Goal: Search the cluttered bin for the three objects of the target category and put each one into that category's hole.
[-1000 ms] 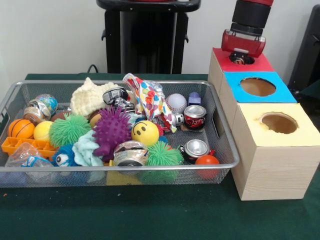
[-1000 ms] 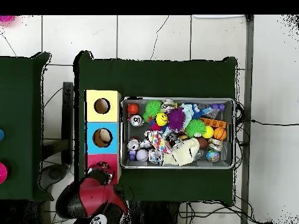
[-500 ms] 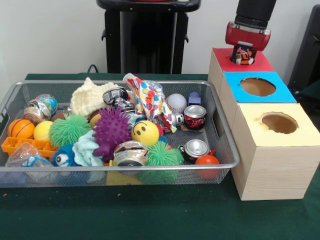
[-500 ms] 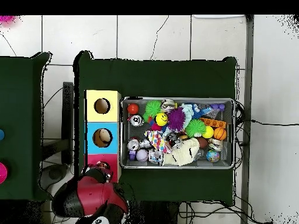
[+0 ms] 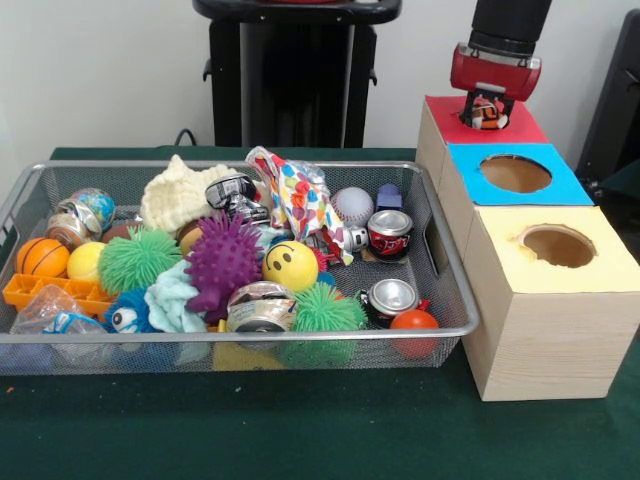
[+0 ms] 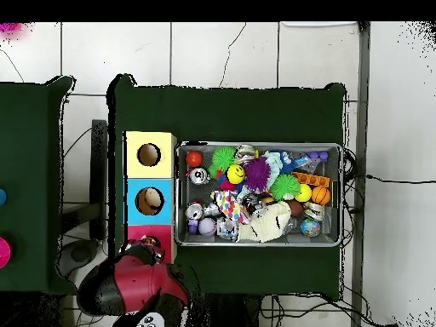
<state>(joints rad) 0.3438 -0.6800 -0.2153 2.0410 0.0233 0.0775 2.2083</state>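
My gripper [image 5: 487,110] hangs just above the hole of the red-topped box [image 5: 515,130] at the back right. A small orange, black and white object [image 5: 488,113] shows right under it, at the hole. Whether it is held or resting in the hole I cannot tell. The wire bin [image 5: 452,300] to the left holds mixed clutter. In it are crushed cans [image 5: 389,232] [image 5: 391,296], a baseball [image 5: 352,205], a yellow smiley ball [image 5: 291,265], a basketball [image 5: 42,257] and a purple spiky ball [image 5: 222,258]. In the overhead view the red arm [image 6: 136,285] covers the end of the red box [image 6: 150,234].
A blue-topped box [image 5: 565,188] and a yellow-topped box [image 5: 612,268] stand in a row in front of the red one, each with a round hole. Something tan shows in the blue box's hole [image 6: 149,201]. The black pedestal [image 5: 290,75] rises behind the bin.
The gripper rose a little from the red box's hole between the earliest frame and half a second ago. Since then it has stayed put. The bin's contents are unchanged.
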